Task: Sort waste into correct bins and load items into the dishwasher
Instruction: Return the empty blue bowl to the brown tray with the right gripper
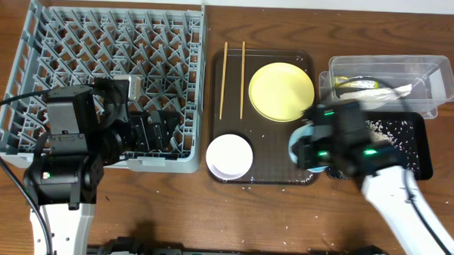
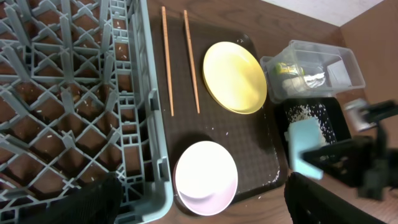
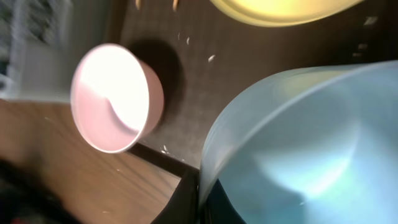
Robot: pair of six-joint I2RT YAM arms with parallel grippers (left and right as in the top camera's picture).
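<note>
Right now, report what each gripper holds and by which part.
The right gripper grips the light blue bowl at its rim. The left gripper is open, holding nothing.

free rack [image 1: 79,39] slots, crowded serving tray [image 1: 275,144]

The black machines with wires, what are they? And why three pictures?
They are two robot arms at a table, each ending in a two-finger hand. One picture looks down from above; the other two come from cameras on the wrists. The right hand pinches the rim of a light blue bowl. The left hand is open and empty over a grey dish rack. On the brown tray lie a yellow plate, a pink bowl and two chopsticks. Beside it are a clear tub and a black tray with rice.
</note>
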